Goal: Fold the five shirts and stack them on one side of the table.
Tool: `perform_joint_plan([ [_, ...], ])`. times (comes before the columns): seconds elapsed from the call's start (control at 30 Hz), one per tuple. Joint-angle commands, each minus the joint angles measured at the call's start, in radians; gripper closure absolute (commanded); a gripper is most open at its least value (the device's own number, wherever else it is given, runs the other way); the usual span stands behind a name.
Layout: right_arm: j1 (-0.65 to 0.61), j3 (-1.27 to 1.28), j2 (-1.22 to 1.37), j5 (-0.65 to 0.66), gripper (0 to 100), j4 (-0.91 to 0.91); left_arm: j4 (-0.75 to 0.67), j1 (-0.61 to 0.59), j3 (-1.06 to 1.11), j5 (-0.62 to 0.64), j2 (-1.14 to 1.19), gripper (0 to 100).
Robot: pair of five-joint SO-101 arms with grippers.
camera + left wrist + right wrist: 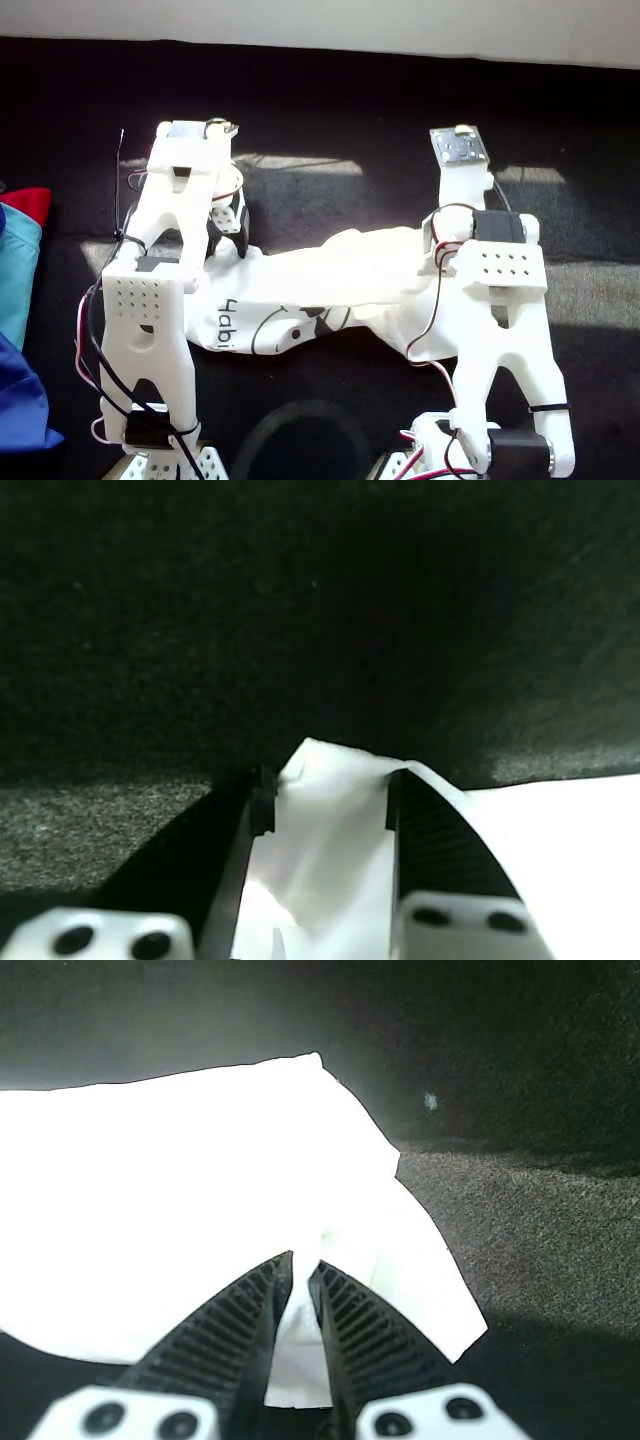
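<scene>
A white shirt (350,275) lies stretched across the middle of the dark table (330,100), bunched and rumpled, spanning the gap between the two arms. Dark print shows on its near part beside the left arm. The left gripper (226,226) sits at the shirt's left end, low over the table. In the left wrist view its fingers (262,810) stand a little apart with a fold of the white shirt (320,860) gathered between them, but they are not yet holding the cloth, and the rest of the fabric spreads off to one side over the table (300,610). The right gripper (440,243) is at the shirt's right end. In the right wrist view its fingers (250,1310) are drawn nearly together and pinch a small ridge of the white shirt (200,1180) between their ribbed faces, with one corner of the cloth lying flat on the table (540,1230) just past them. At the left edge of the table, well apart from the white shirt, three more pieces of clothing lie close together – a red shirt (30,203) farthest back, a teal shirt (15,270) next to it and a blue shirt (20,395) nearest. Bands of sunlight cross the table behind and beside the arms.
</scene>
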Motion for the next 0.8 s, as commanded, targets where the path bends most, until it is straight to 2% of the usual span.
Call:
perform_joint_plan([
  [0.0, -0.004, 0.013, -0.039, 0.003, 99.3, -0.018, 0.002, 0.013, -0.033, 0.006, 0.007, 85],
  [0.1, -0.004, 0.010, -0.039, 0.002, 99.3, -0.019, 0.014, 0.013, -0.035, 0.003, 0.013, 99],
  [0.27, -0.001, 0.036, -0.038, 0.008, 99.3, -0.087, 0.040, 0.013, -0.039, 0.002, 0.004, 99],
  [0.43, 0.010, 0.042, -0.048, 0.003, 99.3, -0.148, 0.155, 0.007, -0.145, 0.002, -0.047, 99],
  [0.57, 0.010, -0.074, -0.039, 0.006, 99.3, -0.222, 0.199, 0.005, -0.242, 0.002, -0.180, 99],
  [0.77, 0.030, -0.334, -0.038, 0.008, 99.3, -0.291, 0.198, -0.025, -0.254, 0.002, -0.469, 99],
])
